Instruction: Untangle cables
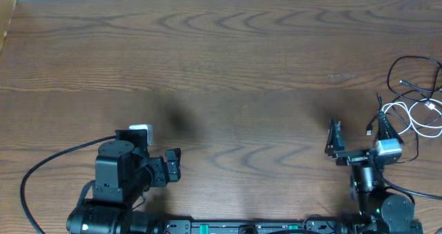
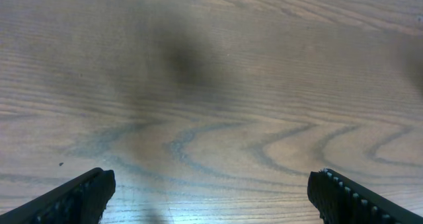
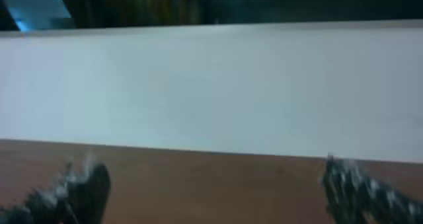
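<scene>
Wood-grain brown tabletop (image 1: 228, 47) fills the overhead view. Low at about seven o'clock sits the left black two-finger gripper (image 1: 174, 163); its wrist view shows the fingers spread wide with only table between them. Further right, near five o'clock, the right black two-finger gripper (image 1: 359, 132) is likewise wide open and holds nothing, though its wrist view is blurred. At its two o'clock, against the table's three o'clock edge, lie the cables: a thin white cord (image 1: 407, 106) in loose overlapping loops, just beside or touching the gripper's outer finger, and a thin black cord (image 1: 397, 63) arcing beyond it. Both look light, limp and likely slippery; a free loop clear of crossings, or the stiffer stretch beside a small plug, seems the best hold. No brand or writing is legible.
</scene>
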Robot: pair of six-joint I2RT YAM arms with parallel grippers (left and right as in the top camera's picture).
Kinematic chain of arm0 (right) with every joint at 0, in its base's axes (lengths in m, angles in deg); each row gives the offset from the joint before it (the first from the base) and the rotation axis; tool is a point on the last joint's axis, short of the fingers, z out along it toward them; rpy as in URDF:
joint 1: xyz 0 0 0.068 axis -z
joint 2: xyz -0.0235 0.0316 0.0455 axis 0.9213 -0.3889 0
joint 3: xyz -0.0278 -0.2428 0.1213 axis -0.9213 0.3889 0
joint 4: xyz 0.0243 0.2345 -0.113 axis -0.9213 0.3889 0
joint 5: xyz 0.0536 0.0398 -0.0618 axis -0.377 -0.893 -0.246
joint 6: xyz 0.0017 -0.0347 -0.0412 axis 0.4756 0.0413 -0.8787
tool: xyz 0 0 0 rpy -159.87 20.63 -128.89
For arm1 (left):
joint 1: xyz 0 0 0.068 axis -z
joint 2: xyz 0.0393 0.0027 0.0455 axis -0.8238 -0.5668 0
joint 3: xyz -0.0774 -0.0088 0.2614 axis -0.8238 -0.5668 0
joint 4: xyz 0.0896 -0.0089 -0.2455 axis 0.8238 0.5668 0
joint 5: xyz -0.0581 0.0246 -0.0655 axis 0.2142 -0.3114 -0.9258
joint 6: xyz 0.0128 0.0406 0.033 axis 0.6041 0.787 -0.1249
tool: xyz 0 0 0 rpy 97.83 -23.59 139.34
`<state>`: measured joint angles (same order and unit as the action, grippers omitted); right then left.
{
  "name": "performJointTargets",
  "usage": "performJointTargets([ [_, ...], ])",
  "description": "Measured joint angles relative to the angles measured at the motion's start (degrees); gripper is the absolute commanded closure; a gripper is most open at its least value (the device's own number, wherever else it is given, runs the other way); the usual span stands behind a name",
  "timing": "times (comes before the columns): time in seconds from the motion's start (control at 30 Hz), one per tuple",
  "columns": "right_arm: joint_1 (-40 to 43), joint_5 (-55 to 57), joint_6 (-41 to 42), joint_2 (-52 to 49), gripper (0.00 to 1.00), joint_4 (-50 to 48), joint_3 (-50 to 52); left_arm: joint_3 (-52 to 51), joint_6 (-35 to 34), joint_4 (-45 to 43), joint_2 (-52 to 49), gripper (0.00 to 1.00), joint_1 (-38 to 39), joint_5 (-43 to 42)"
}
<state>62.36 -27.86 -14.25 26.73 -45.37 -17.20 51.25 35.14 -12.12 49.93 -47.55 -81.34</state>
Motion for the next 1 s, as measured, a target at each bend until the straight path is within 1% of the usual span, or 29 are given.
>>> performJointTargets([
  [0.03, 0.0, 0.2, 0.0, 0.0, 0.01, -4.5, 1.7, 0.0, 0.0, 0.0, 0.0, 0.02, 0.0, 0.0],
  [0.07, 0.0, 0.4, 0.0, 0.0, 0.01, -5.9, 2.4, 0.0, 0.0, -0.1, 0.0, 0.02, 0.0, 0.0],
  [0.17, 0.0, 1.2, 0.0, 0.0, 0.01, -5.0, 3.5, 0.0, 0.0, 0.0, 0.0, 0.02, 0.0, 0.0],
  [0.23, 0.0, 1.4, 0.0, 0.0, 0.01, -0.4, 3.6, 0.0, 0.0, 0.0, 0.0, 0.02, 0.0, 0.0],
  [0.3, -0.2, 1.7, 0.0, 0.0, 0.01, 10.3, 3.7, 0.0, 0.0, 0.0, 0.0, 0.02, 0.0, 0.0],
  [0.37, -0.2, 1.7, 0.0, -0.2, 0.01, 13.9, 3.8, 0.0, 0.0, 0.0, 0.0, 0.02, 0.0, 0.0],
  [1.0, -0.2, 1.7, 0.0, -0.1, 0.01, 14.0, 3.8, 0.0, 0.0, 0.0, 0.0, 0.02, 0.0, 0.0],
])
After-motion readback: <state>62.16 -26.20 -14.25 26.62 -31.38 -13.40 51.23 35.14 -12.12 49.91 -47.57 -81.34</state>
